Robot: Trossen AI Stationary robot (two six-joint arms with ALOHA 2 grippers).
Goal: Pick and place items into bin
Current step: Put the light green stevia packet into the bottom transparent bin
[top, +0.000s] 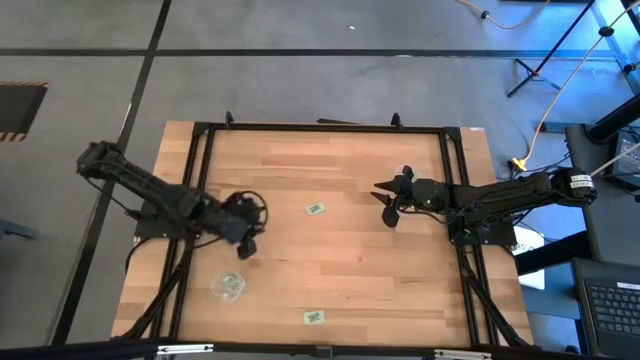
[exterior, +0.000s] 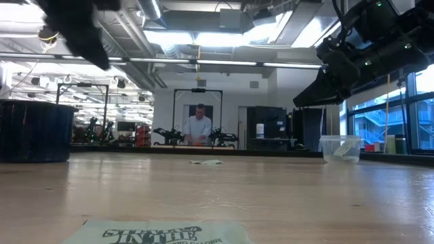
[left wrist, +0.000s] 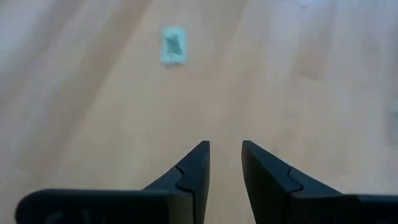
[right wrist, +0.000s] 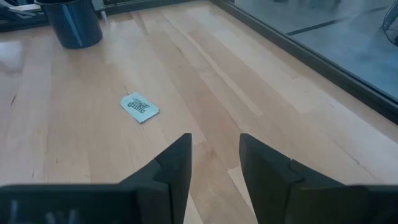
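Two pale green packets lie flat on the wooden table: one mid-table (top: pixel 316 209), one by the near edge (top: pixel 315 317) and large in the low view's foreground (exterior: pixel 159 232). A small clear bin (top: pixel 229 286) (exterior: pixel 341 148) stands near the left side with packets inside. My left gripper (top: pixel 245 248) hovers open above the table just beyond the bin; its wrist view (left wrist: pixel 225 146) shows one packet (left wrist: pixel 173 45) ahead. My right gripper (top: pixel 390 215) hangs open right of centre, with the mid-table packet (right wrist: pixel 140 107) in front of its fingers (right wrist: pixel 214 138).
A black cup (exterior: pixel 34 131) (right wrist: pixel 74 25) stands on the table beyond the mid-table packet as my right wrist sees it. A black frame (top: pixel 320 128) runs along the table's edges. The mid-table packet lies between the two arms. A person stands far off in the room (exterior: pixel 199 124).
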